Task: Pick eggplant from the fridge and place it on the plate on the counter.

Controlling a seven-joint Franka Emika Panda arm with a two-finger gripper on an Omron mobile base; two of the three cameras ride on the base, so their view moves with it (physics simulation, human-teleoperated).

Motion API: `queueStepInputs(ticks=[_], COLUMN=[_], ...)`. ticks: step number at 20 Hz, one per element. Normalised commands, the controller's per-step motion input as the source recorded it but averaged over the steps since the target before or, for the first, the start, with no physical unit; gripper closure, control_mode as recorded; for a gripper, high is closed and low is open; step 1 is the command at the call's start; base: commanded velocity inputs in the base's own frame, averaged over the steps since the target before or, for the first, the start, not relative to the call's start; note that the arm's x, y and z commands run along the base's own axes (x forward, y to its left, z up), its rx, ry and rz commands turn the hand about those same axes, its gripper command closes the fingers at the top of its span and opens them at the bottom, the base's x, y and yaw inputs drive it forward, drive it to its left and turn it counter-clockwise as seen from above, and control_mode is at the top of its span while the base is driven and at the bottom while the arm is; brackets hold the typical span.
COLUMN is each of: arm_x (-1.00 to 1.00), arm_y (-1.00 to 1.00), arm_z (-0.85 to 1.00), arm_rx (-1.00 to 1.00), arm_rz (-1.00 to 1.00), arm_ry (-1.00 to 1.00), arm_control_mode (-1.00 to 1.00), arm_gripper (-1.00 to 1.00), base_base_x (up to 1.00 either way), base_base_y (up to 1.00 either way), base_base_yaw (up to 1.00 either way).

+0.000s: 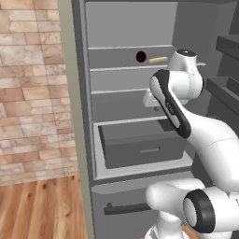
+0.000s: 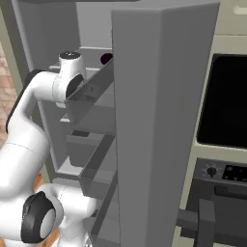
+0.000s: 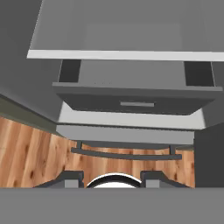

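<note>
The fridge [image 1: 122,25] stands open in front of me. On its upper shelf lies the eggplant [image 1: 141,57], a small dark purple blob; its edge peeks past the door as well [image 2: 105,59]. My gripper [image 3: 113,178] points down at the dark grey drawer [image 3: 135,103] and the wood floor, well below the eggplant's shelf. Its fingertips [image 3: 72,176] stand wide apart with nothing between them, so it is open. The white hand [image 1: 151,99] hangs in front of the middle shelves. The plate and the counter are out of view.
A pale yellow stick [image 1: 158,59] lies right of the eggplant on the same shelf. The open fridge door [image 2: 164,120] with its bins stands to the right, the black oven [image 2: 228,101] beyond it. A brick wall [image 1: 28,93] is to the left.
</note>
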Motion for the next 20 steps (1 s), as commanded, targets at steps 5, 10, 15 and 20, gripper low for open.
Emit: queueStepInputs(ticks=[5,10,15,20], arm_x=[0.00,-0.11,0.00,0.00], arm_y=[0.00,0.00,0.12,0.00], arm_z=[0.10,0.61,0.81,0.79], arm_rx=[0.00,0.00,0.00,0.00], arm_rz=[0.02,0.00,0.00,0.00], arm_ry=[-0.01,-0.13,-0.11,-0.15], arm_control_mode=[-1.00,-1.00,-1.00,-1.00], arm_gripper=[-1.00,-1.00,-1.00,-1.00], base_base_x=[0.00,0.00,0.00,0.00], base_base_y=[0.00,0.00,0.00,0.00], base_base_yaw=[0.00,0.00,0.00,0.00])
